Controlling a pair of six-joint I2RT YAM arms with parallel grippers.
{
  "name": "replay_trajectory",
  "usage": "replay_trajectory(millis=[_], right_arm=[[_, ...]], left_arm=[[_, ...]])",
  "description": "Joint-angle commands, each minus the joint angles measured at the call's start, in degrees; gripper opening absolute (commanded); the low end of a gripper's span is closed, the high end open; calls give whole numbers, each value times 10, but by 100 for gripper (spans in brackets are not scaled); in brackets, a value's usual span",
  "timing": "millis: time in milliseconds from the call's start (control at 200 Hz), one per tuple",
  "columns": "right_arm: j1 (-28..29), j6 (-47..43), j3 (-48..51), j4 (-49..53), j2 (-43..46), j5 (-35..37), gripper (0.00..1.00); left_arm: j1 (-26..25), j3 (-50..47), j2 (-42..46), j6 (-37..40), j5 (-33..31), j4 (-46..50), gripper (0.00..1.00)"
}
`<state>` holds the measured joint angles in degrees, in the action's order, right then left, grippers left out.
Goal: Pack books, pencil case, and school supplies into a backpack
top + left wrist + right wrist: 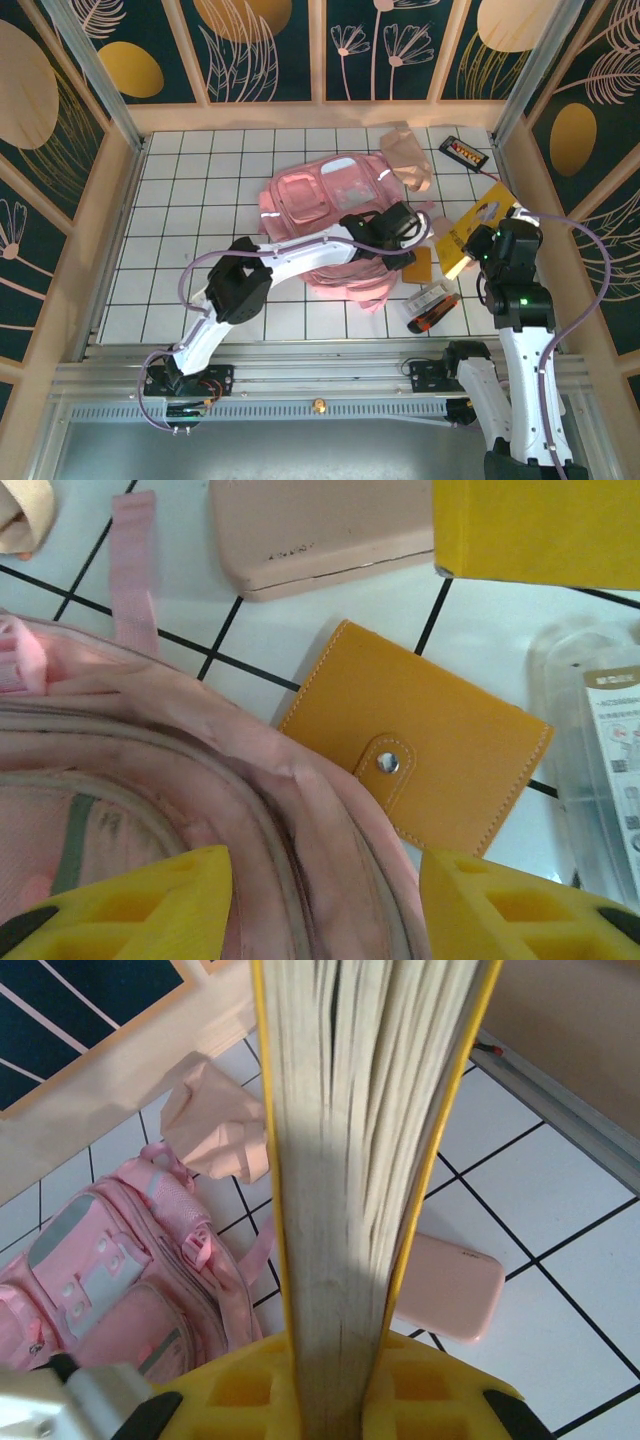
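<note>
The large pink backpack (320, 215) lies mid-table. My left gripper (408, 232) hangs over its right edge. In the left wrist view, the left gripper (325, 880) is open, its yellow fingers (150, 905) straddling the backpack's zippered rim (290, 820). The orange-brown notebook (420, 760) lies flat just beyond, beside a clear-wrapped pack (600, 760). My right gripper (340, 1360) is shut on the yellow book (350, 1160), held on edge with its pages toward the camera. The book (485, 210) hangs right of the backpack. The beige fabric pencil case (408, 155) lies at the back.
A flat pink hard case (450, 1285) lies on the tiles under the raised book. A black device with orange buttons (465, 152) sits at the back right. The enclosure's wooden walls stand close on the right. White tiles are bare left of the backpack.
</note>
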<state>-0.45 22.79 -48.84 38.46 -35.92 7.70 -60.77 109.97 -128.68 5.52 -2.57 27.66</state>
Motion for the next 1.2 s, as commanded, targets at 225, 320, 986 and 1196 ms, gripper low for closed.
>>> replay_trajectory(millis=[225, 320, 986, 1196], right_arm=[[-5, -11, 10, -43, 14, 1, 0], [-5, -12, 10, -45, 13, -1, 0], [-5, -16, 17, -51, 22, -18, 0], [-6, 6, 25, -49, 21, -65, 0]], left_arm=[[-2, 105, -72, -18, -3, 105, 51], [-4, 128, -91, -21, 2, 124, 52], [-6, 375, -204, -58, -46, 290, 0], [-6, 394, -168, -72, -80, 302, 0]])
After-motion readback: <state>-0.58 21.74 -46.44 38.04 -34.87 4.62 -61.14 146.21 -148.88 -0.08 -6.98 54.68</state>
